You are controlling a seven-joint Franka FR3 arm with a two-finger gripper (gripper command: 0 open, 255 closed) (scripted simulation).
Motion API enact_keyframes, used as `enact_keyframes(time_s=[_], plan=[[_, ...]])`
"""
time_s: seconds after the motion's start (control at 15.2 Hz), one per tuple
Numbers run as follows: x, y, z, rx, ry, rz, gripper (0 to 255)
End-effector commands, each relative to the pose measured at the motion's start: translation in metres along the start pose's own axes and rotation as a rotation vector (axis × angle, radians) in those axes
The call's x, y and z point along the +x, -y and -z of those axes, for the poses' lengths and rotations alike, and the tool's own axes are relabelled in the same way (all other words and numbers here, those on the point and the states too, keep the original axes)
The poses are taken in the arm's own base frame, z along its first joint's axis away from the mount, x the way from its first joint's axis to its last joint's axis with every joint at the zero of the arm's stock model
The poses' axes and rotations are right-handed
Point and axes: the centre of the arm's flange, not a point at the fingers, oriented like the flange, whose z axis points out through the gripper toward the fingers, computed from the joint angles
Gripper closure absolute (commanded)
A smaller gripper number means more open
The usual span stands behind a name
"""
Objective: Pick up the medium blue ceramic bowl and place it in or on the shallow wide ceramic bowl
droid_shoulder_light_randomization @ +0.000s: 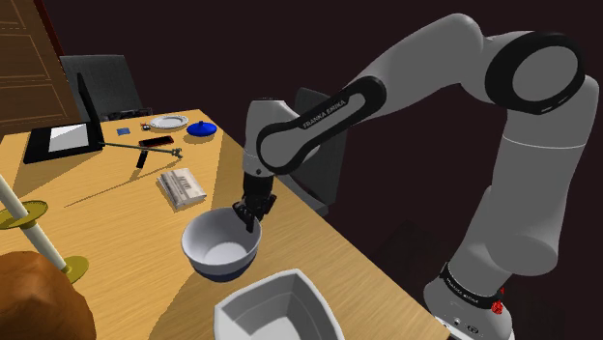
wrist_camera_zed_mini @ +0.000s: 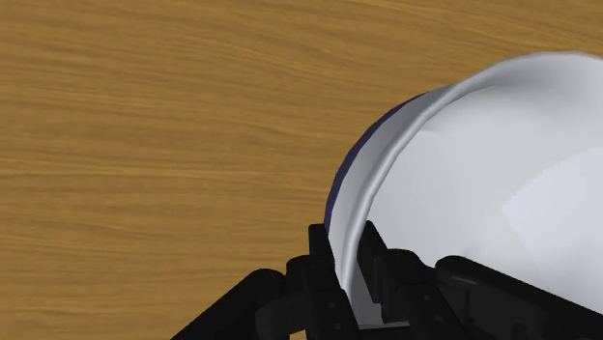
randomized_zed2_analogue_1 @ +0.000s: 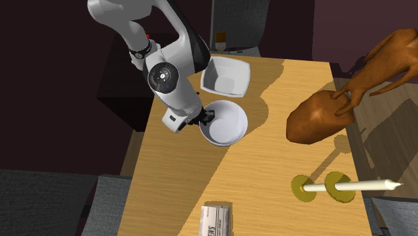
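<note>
A round bowl (droid_shoulder_light_randomization: 221, 247), blue outside and white inside, rests on the wooden table (droid_shoulder_light_randomization: 116, 217) close to its edge on the stand's side. My gripper (droid_shoulder_light_randomization: 251, 218) comes down on the bowl's rim at the side nearest the table edge. In the wrist view the two black fingers (wrist_camera_zed_mini: 317, 272) clasp the thin rim of the bowl (wrist_camera_zed_mini: 483, 193), one outside the wall and one inside, so the gripper (wrist_camera_zed_mini: 349, 275) is shut on it. A wide white bowl with an angular rim (droid_shoulder_light_randomization: 278, 307) stands just beside it. From the second exterior view the gripper (randomized_zed2_analogue_1: 204, 117) meets the blue bowl (randomized_zed2_analogue_1: 226, 125) below the angular bowl (randomized_zed2_analogue_1: 226, 75).
A folded newspaper (droid_shoulder_light_randomization: 181, 186) lies further along the table. A candle on a yellow holder (droid_shoulder_light_randomization: 29, 227) and a brown sculpture (droid_shoulder_light_randomization: 39, 301) stand at the shoulder view's lower left. A dark tablet (droid_shoulder_light_randomization: 63, 140), a plate (droid_shoulder_light_randomization: 169, 122) and a blue lid (droid_shoulder_light_randomization: 201, 128) sit at the far end.
</note>
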Motion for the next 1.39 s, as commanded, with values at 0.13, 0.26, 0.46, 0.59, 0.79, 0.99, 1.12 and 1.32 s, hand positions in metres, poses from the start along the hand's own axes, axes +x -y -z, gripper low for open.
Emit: enact_keyframes(time_s=[0.13, 0.26, 0.46, 0.59, 0.79, 0.99, 1.12, 1.32], plan=[[-0.002, 0.004, 0.02, 0.001, -0.001, 0.0, 255], [-0.003, 0.007, 0.03, 0.001, -0.001, 0.0, 255], [-0.004, 0.01, 0.046, 0.001, -0.001, 0.0, 255], [-0.005, 0.012, 0.056, 0.001, -0.001, 0.0, 255], [-0.006, 0.016, 0.072, 0.001, -0.001, 0.0, 255], [-0.007, 0.019, 0.087, 0.001, -0.001, 0.0, 255], [-0.008, 0.021, 0.097, 0.001, -0.001, 0.0, 255], [-0.009, 0.025, 0.113, 0.001, -0.001, 0.0, 255]])
